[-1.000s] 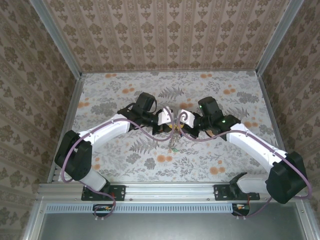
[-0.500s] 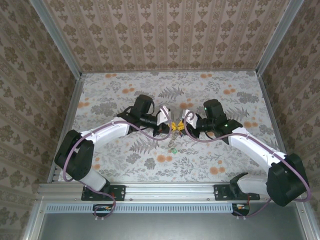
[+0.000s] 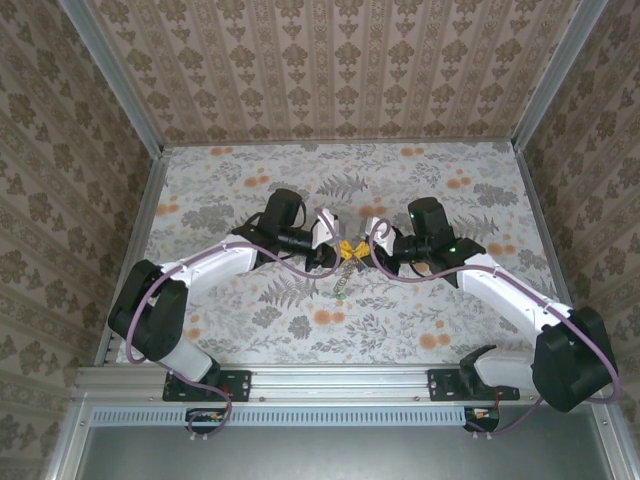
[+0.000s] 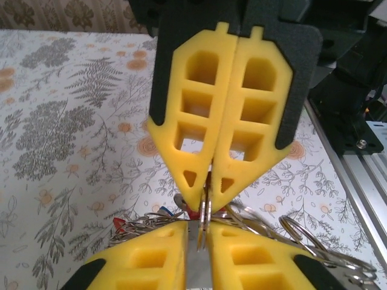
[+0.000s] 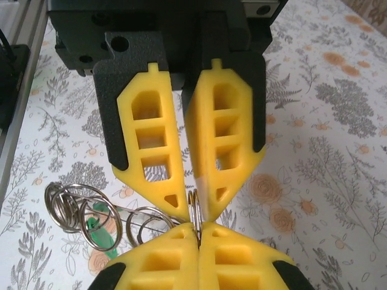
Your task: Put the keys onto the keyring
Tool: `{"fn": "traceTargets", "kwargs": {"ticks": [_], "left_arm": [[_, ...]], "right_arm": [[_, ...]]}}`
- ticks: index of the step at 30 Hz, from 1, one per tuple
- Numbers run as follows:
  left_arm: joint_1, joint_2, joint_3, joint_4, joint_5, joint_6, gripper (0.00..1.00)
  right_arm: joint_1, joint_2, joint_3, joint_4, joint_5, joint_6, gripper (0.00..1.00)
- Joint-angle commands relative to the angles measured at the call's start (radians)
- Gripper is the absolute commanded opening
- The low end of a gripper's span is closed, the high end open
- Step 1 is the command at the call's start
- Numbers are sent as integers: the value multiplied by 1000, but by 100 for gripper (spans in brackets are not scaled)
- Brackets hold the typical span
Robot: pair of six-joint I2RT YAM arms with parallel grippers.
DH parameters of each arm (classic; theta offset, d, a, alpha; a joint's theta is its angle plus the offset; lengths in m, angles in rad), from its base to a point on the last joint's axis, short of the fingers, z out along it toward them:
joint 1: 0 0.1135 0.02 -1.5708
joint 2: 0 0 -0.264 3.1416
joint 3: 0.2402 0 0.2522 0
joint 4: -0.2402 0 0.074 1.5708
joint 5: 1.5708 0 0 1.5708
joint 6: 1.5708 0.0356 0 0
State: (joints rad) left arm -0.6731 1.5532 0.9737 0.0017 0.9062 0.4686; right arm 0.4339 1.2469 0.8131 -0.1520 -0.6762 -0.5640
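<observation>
My two grippers meet tip to tip above the middle of the table, the left gripper [image 3: 335,252] facing the right gripper [image 3: 362,250]. The keyring [image 3: 343,285], a chain of thin silvery wire rings, hangs down from between them. In the right wrist view my right gripper [image 5: 198,229] is shut on one wire ring, edge on. In the left wrist view my left gripper [image 4: 198,226] stands slightly open with that ring in the narrow gap. Beside the rings [image 5: 66,205] lie a green key [image 5: 100,232] and a red key [image 4: 118,221].
The floral tablecloth [image 3: 450,310] covers the table, with patterned walls at the back and sides. A metal rail [image 3: 340,378] runs along the near edge, where both arm bases stand.
Both wrists have drawn slightly apart, so the yellow fingertips now show between them. My left jaws have parted a little around the ring. The right jaws stay shut.
</observation>
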Motion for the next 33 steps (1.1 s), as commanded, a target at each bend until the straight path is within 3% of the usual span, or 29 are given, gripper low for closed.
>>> {"fn": "traceTargets", "kwargs": {"ticks": [1, 8, 15, 17, 20, 25, 33], "left_arm": [[-17, -36, 43, -58, -59, 48, 19], [-42, -11, 95, -153, -134, 103, 19], [-51, 12, 122, -188, -164, 110, 0], [-49, 10, 116, -172, -170, 94, 0], [-36, 2, 98, -119, -105, 64, 0], [-25, -44, 44, 15, 34, 30, 0], [-7, -56, 49, 72, 167, -13, 0]], "right_arm": [[21, 4, 65, -64, 36, -51, 0], [76, -1, 112, -133, 121, -90, 0], [98, -47, 117, -137, 125, -106, 0], [98, -62, 102, -129, 122, -116, 0], [79, -70, 59, -103, 113, -119, 2], [8, -59, 7, -28, -24, -49, 11], [-22, -34, -48, 94, -56, 13, 16]]}}
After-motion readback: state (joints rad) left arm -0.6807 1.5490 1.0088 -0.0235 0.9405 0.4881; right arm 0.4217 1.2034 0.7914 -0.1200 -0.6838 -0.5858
